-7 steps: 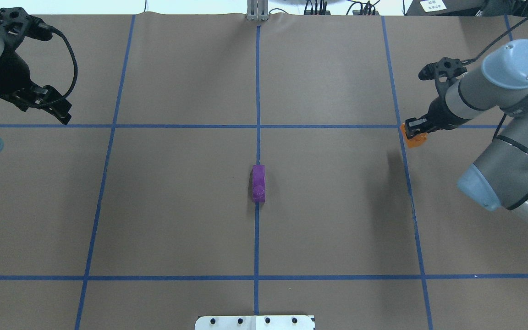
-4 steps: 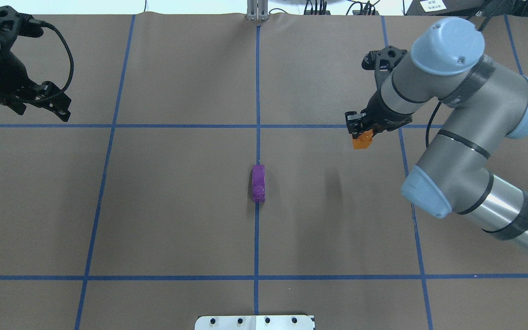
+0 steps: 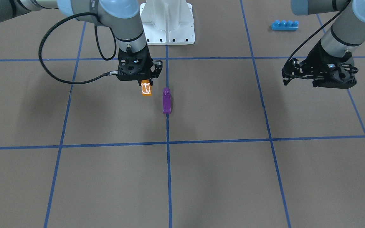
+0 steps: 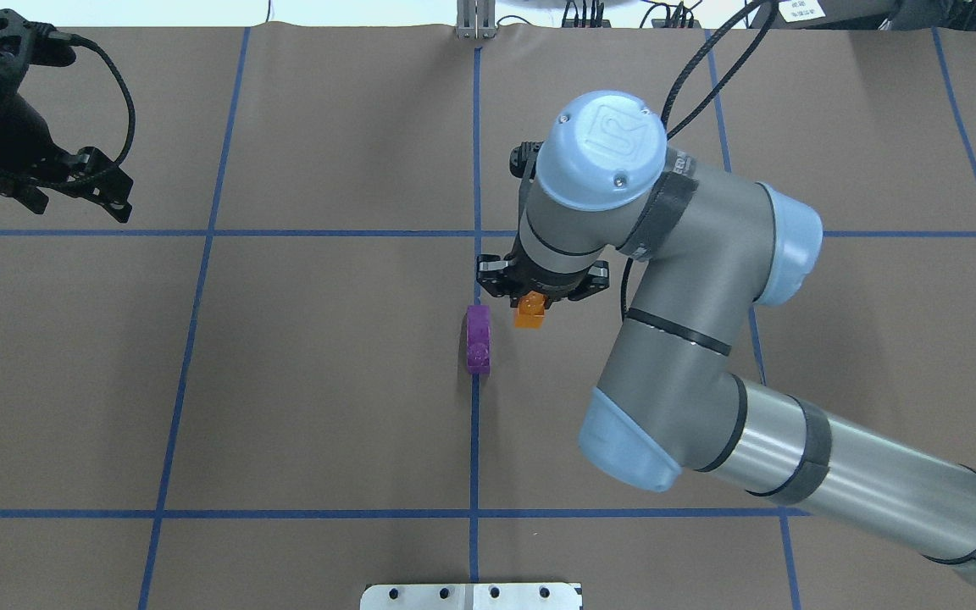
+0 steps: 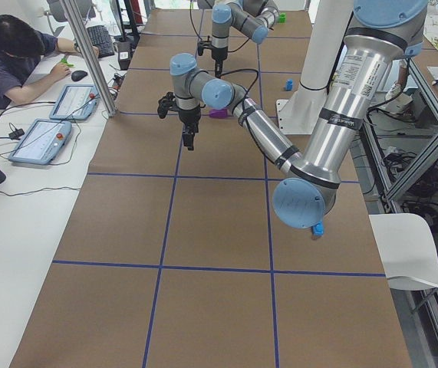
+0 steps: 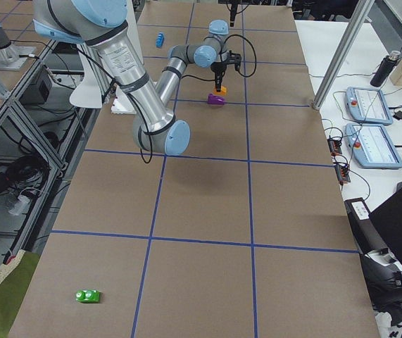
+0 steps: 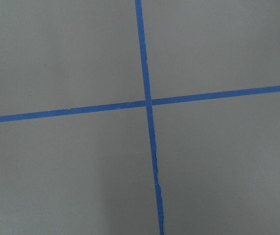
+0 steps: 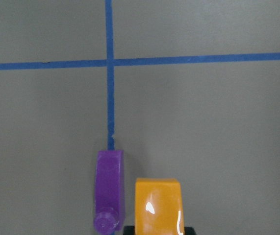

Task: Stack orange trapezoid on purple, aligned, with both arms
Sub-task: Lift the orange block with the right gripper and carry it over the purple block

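The purple block (image 4: 479,339) lies on the centre blue tape line, stud toward the robot; it also shows in the front view (image 3: 166,100) and the right wrist view (image 8: 109,196). My right gripper (image 4: 532,303) is shut on the orange trapezoid (image 4: 530,310) and holds it well above the table, close beside the purple block on its right, apart from it. The orange block also shows in the front view (image 3: 146,89) and the right wrist view (image 8: 158,205). My left gripper (image 4: 73,199) is open and empty, raised over the far left of the table.
A long blue four-stud brick (image 3: 284,25) lies near the robot's base on its left side. A green block (image 6: 88,296) lies far off at the table's right end. The white base plate (image 3: 168,25) stands at the robot's edge. Blue tape lines grid the brown table.
My right arm has swung left with the orange trapezoid, from the right grid line to just beside the purple block. The left gripper has barely shifted.
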